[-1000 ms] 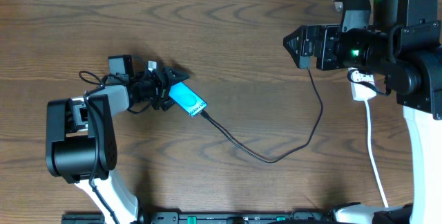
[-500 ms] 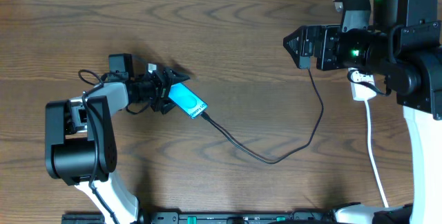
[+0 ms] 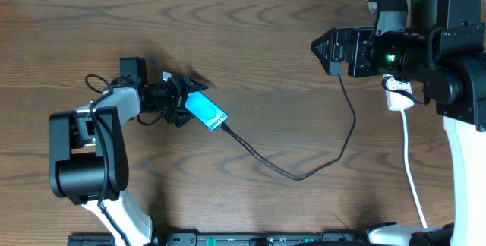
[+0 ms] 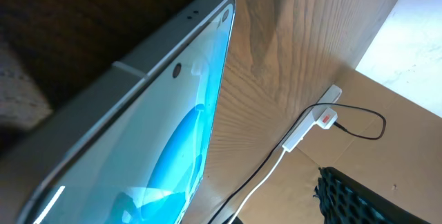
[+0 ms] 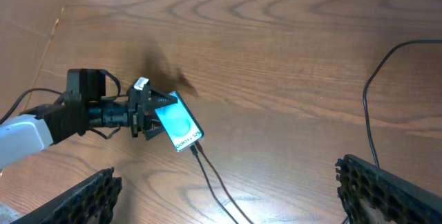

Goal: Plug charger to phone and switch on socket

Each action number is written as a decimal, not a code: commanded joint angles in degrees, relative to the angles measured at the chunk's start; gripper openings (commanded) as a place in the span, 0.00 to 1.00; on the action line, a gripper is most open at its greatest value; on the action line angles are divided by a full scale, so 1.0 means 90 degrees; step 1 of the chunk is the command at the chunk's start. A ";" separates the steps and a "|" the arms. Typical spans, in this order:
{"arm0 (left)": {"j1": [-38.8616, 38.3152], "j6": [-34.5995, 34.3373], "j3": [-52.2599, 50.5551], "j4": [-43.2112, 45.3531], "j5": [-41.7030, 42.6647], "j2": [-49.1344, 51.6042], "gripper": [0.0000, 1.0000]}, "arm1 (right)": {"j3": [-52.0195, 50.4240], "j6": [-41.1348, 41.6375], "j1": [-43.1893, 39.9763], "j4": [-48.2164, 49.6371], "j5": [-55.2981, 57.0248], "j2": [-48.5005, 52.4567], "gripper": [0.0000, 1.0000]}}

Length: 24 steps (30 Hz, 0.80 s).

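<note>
The phone (image 3: 206, 109) lies lit on the counter (image 3: 266, 33), with the charger (image 3: 304, 171) tip meeting its lower end. The left fingers (image 3: 194, 83) straddle its top end, clamped or loose, can't tell. The right fingers (image 5: 387, 182) hang wide apart and empty, near the socket (image 3: 395, 94).

Left pincer (image 3: 187, 101) opened slightly wider around phone (image 3: 209, 111), drawn back a little leftward

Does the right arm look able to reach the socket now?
Probably yes: the right gripper is open and empty, the socket lies close by, partly under that arm, with only the charger cable running near.
</note>
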 commanded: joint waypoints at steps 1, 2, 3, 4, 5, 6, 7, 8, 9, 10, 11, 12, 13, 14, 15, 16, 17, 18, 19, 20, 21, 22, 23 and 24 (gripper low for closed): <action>0.0036 0.0243 -0.0510 -0.0447 -0.2038 0.0578 0.87 | 0.0097 -0.0061 -0.0032 -0.0007 0.0029 -0.0010 0.99; 0.0036 0.0250 -0.0510 -0.0471 -0.2040 0.0578 0.87 | 0.0097 -0.0061 -0.0032 -0.0010 0.0029 -0.0010 0.99; 0.0036 0.0250 -0.0510 -0.0525 -0.2084 0.0578 0.87 | 0.0097 -0.0061 -0.0032 -0.0010 0.0029 -0.0010 0.99; 0.0036 0.0250 -0.0510 -0.0597 -0.2169 0.0578 0.87 | 0.0097 -0.0061 -0.0032 -0.0010 0.0029 -0.0010 0.99; 0.0036 0.0250 -0.0503 -0.0714 -0.2307 0.0576 0.87 | 0.0097 -0.0061 -0.0032 -0.0010 0.0029 -0.0010 0.99; 0.0036 0.0250 -0.0498 -0.0809 -0.2433 0.0576 0.87 | 0.0097 -0.0058 -0.0032 -0.0010 0.0029 -0.0010 0.99; 0.0036 0.0253 -0.0498 -0.0886 -0.2535 0.0576 0.87 | 0.0097 -0.0058 -0.0032 -0.0010 0.0029 -0.0010 0.99; 0.0036 0.0284 -0.0498 -0.0954 -0.2620 0.0573 0.87 | 0.0097 -0.0058 -0.0032 -0.0010 0.0029 -0.0010 0.99; 0.0036 0.0355 -0.0498 -0.0974 -0.2637 0.0573 0.87 | 0.0097 -0.0061 -0.0032 -0.0010 0.0029 -0.0010 0.99; 0.0036 0.0398 -0.0498 -0.0976 -0.2637 0.0573 0.87 | 0.0097 -0.0061 -0.0032 -0.0007 0.0029 -0.0010 0.99; 0.0036 0.0398 -0.0498 -0.0996 -0.2642 0.0573 0.87 | 0.0097 -0.0061 -0.0032 -0.0010 0.0029 -0.0010 0.99; 0.0036 0.0398 -0.0498 -0.0998 -0.2657 0.0571 0.87 | 0.0097 -0.0061 -0.0032 -0.0010 0.0029 -0.0010 0.99; 0.0036 0.0398 -0.0498 -0.1001 -0.2657 0.0568 0.87 | 0.0097 -0.0061 -0.0032 -0.0012 0.0029 -0.0010 0.99; 0.0036 0.0398 -0.0498 -0.1013 -0.2657 0.0566 0.87 | 0.0097 -0.0061 -0.0032 -0.0012 0.0029 -0.0010 0.99; 0.0036 0.0396 -0.0488 -0.1056 -0.2693 0.0566 0.87 | 0.0097 -0.0061 -0.0032 -0.0012 0.0029 -0.0010 0.99; 0.0036 0.0393 -0.0466 -0.1144 -0.2783 0.0566 0.87 | 0.0097 -0.0061 -0.0032 -0.0015 0.0029 -0.0010 0.99; 0.0036 0.0396 -0.0432 -0.1268 -0.2929 0.0566 0.87 | 0.0097 -0.0061 -0.0032 -0.0012 0.0029 -0.0010 0.99; 0.0036 0.0398 -0.0396 -0.1404 -0.3094 0.0566 0.87 | 0.0097 -0.0061 -0.0032 -0.0012 0.0029 -0.0010 0.99; 0.0036 0.0415 -0.0367 -0.1513 -0.3218 0.0566 0.87 | 0.0097 -0.0058 -0.0032 -0.0012 0.0029 -0.0010 0.99; 0.0036 0.0447 -0.0350 -0.1569 -0.3281 0.0566 0.87 | 0.0097 -0.0058 -0.0032 -0.0012 0.0029 -0.0010 0.99; 0.0036 0.0464 -0.0340 -0.1605 -0.3322 0.0566 0.87 | 0.0097 -0.0058 -0.0032 -0.0012 0.0029 -0.0010 0.99; 0.0036 0.0491 -0.0338 -0.1615 -0.3330 0.0566 0.87 | 0.0097 -0.0058 -0.0032 -0.0012 0.0029 -0.0010 0.99; 0.0036 0.0491 -0.0338 -0.1620 -0.3342 0.0566 0.87 | 0.0097 -0.0058 -0.0032 -0.0012 0.0029 -0.0010 0.99; 0.0036 0.0488 -0.0338 -0.1620 -0.3349 0.0566 0.87 | 0.0097 -0.0058 -0.0032 -0.0012 0.0029 -0.0010 0.99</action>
